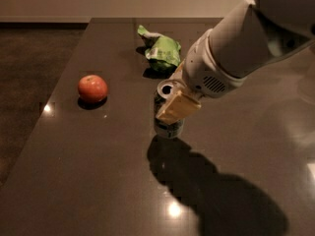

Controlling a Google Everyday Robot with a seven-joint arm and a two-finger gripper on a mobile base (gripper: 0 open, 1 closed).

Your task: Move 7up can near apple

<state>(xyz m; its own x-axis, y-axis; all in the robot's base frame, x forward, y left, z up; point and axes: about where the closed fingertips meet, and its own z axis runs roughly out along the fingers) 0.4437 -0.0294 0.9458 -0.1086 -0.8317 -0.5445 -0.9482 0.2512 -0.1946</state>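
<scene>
Though well apart from the apple (92,88), the 7up can (169,127) upright in the tight pinch of the gripper (173,96)!

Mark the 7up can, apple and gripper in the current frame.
7up can (168,128): camera view, lower body.
apple (92,88): camera view, centre of its red skin.
gripper (173,101): camera view, midway between its fingers (178,108), shut on the can, right of the apple.

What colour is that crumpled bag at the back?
The bag is bright green, in the camera view; the pincer grips the 7up can mid-table.
</scene>
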